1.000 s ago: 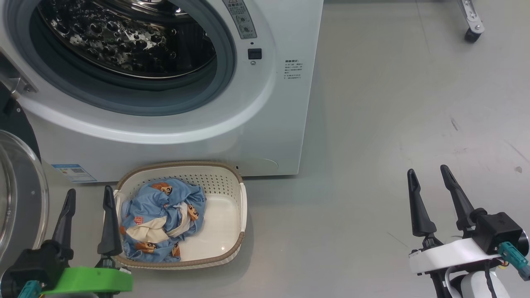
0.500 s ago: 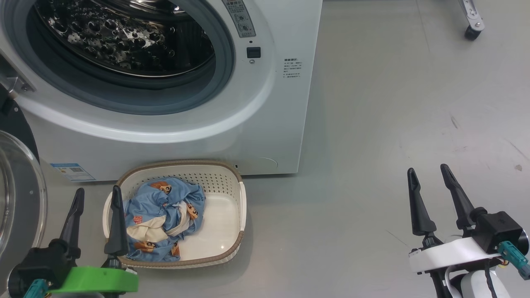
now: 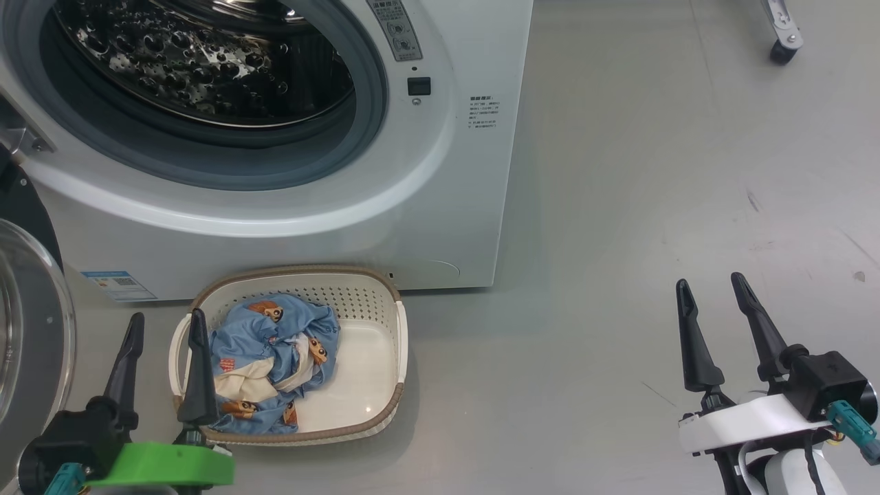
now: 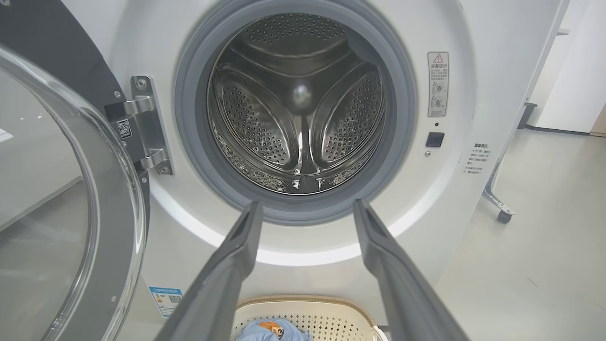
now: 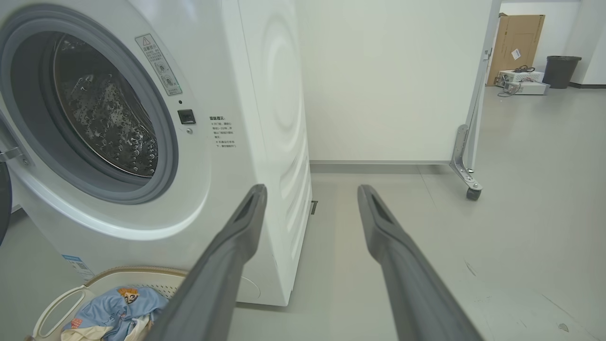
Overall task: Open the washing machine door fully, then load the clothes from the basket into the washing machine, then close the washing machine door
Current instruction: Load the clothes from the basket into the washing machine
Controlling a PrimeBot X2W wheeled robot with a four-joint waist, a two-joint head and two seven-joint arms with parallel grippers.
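Left hand (image 3: 168, 315) nearer partly hidden basket (image 3: 295, 270)

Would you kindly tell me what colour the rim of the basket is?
Brown with a woven look, on the cream basket; clearest in the head view.

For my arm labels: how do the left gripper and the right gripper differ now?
The left gripper sits on a green mount, the right gripper on a white one. The left gripper is by the basket, the right gripper over the floor far from it. Both are open and hold nothing.
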